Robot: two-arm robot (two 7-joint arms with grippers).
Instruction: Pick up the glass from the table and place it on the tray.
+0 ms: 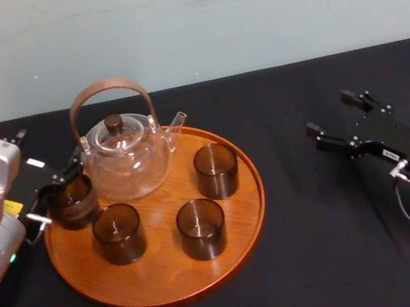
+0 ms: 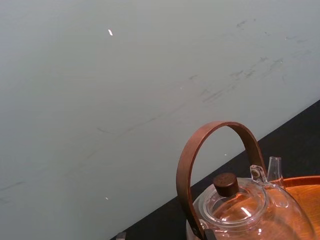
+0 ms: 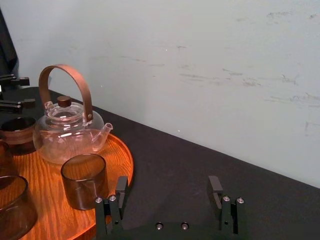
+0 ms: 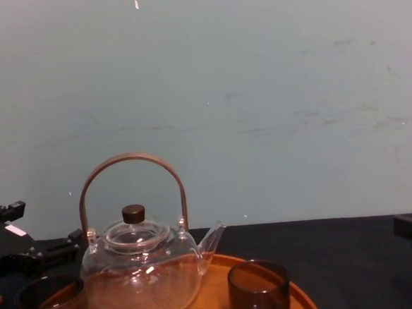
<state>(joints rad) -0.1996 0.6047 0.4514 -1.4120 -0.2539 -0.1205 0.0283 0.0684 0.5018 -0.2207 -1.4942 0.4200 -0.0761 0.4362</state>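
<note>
The round orange-brown wooden tray holds a clear glass teapot and several smoky brown glasses. The leftmost glass stands upright just inside the tray's left rim, also seen low in the chest view. My left gripper reaches in from the left and is open. One finger lies behind the glass and the other farther back and left, clear of it. I cannot tell whether the nearer finger touches it. My right gripper rests open and empty over the cloth, right of the tray.
Three more glasses stand on the tray in front of and right of the teapot. Its tall brown handle rises close to the left wrist. Black cloth covers the table, and a pale wall stands behind.
</note>
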